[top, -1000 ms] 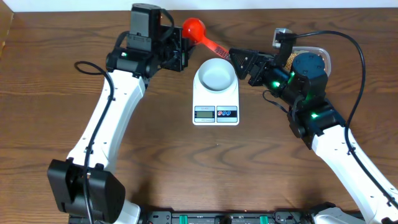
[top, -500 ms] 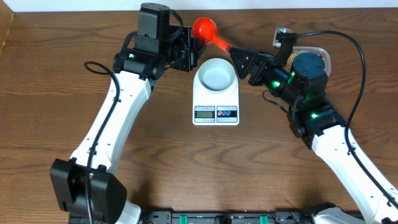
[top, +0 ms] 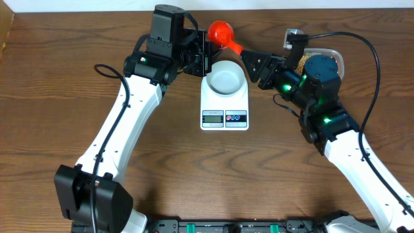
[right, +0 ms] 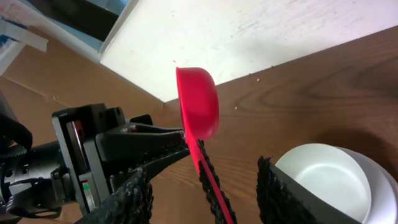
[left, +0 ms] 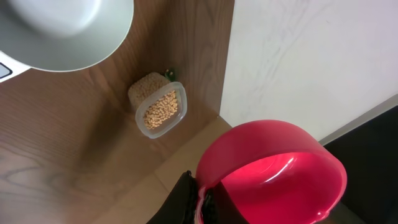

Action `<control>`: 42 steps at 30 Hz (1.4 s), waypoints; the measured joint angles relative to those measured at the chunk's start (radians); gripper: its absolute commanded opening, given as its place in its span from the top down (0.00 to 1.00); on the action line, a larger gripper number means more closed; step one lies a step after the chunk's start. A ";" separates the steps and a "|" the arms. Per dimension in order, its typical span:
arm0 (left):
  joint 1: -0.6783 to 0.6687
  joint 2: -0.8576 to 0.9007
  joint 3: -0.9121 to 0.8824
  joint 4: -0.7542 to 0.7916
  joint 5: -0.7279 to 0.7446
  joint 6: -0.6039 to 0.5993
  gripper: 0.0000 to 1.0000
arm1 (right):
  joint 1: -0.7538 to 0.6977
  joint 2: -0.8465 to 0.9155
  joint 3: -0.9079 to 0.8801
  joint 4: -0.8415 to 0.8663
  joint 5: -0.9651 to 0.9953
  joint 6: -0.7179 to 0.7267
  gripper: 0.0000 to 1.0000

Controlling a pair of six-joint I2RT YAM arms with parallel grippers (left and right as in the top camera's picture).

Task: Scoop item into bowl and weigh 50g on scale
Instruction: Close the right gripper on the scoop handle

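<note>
My left hand (top: 204, 57) was clamped tight on the red scoop (top: 222, 31). It pinched the scoop right where the round cup meets the handle. The scoop was up in the air, just behind the bowl (top: 224, 76). Its handle slanted down toward my right hand (right: 202, 171).

My right hand was not gripping yet. Its two fingers (right: 138, 194) stood one on each side of the handle, and I could see a gap on both sides.

The bowl sat on the back part of the scale (top: 224, 103). The scale lay flat in the middle of the brown table (top: 194, 168), with its little screen and buttons facing the front.

The beans (left: 160, 111) were in a clear tub (left: 176, 121) at the back of the table, on my right side. From above, my right arm hid most of the tub. My left wrist camera showed the beans well, piled in the tub close to the table's edge.
</note>
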 measured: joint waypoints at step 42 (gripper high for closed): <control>-0.002 0.000 0.000 -0.024 0.037 0.001 0.93 | 0.000 0.000 0.000 0.000 -0.080 -0.066 0.84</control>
